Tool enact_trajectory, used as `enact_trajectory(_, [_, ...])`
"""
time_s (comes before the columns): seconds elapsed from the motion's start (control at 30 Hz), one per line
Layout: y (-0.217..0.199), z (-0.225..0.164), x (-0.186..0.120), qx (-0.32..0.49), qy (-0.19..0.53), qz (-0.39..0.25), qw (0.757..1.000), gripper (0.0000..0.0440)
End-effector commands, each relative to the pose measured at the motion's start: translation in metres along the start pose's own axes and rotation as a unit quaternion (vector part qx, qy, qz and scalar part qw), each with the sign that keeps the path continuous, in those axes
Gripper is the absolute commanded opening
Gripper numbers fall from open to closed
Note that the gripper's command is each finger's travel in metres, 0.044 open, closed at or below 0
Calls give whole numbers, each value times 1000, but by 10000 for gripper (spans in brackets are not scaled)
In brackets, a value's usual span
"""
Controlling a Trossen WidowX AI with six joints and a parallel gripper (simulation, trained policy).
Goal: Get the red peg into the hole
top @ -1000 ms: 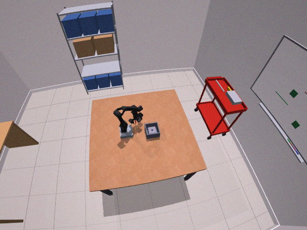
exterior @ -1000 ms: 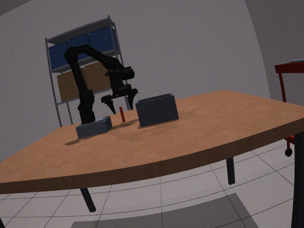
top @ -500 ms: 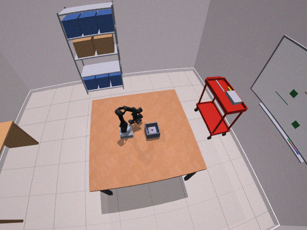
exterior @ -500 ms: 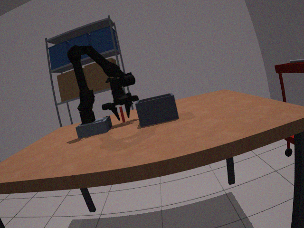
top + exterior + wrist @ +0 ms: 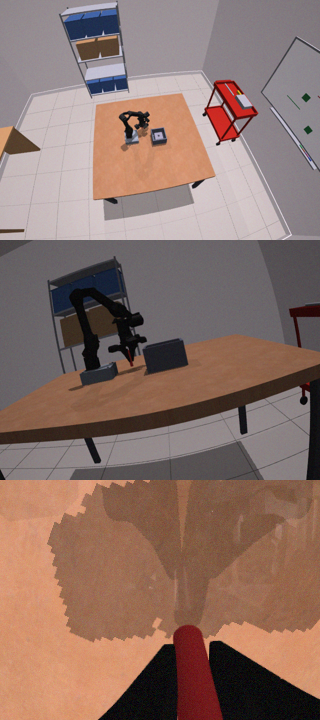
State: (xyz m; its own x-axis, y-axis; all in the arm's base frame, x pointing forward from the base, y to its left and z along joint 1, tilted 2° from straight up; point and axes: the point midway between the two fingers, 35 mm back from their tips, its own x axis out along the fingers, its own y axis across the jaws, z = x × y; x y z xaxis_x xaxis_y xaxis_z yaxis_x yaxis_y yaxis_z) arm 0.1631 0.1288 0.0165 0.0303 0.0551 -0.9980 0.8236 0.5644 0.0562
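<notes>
Hand (image 5: 145,126) (image 5: 131,360) (image 5: 192,653) grasping 1 red peg (image 5: 130,359) (image 5: 192,672) (box (image 5: 158,142) (image 5: 165,356) near, apart).

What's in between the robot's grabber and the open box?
Just bare brown table top lies below the gap between the gripper and open box; the top view shows it.
</notes>
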Motion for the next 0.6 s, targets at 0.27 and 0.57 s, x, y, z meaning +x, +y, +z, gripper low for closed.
enact_trajectory(0.27, [21,20,-47,-53,-48,43,997,1])
enact_trajectory(0.57, [38,44,-88,-67,-83,70,992,0])
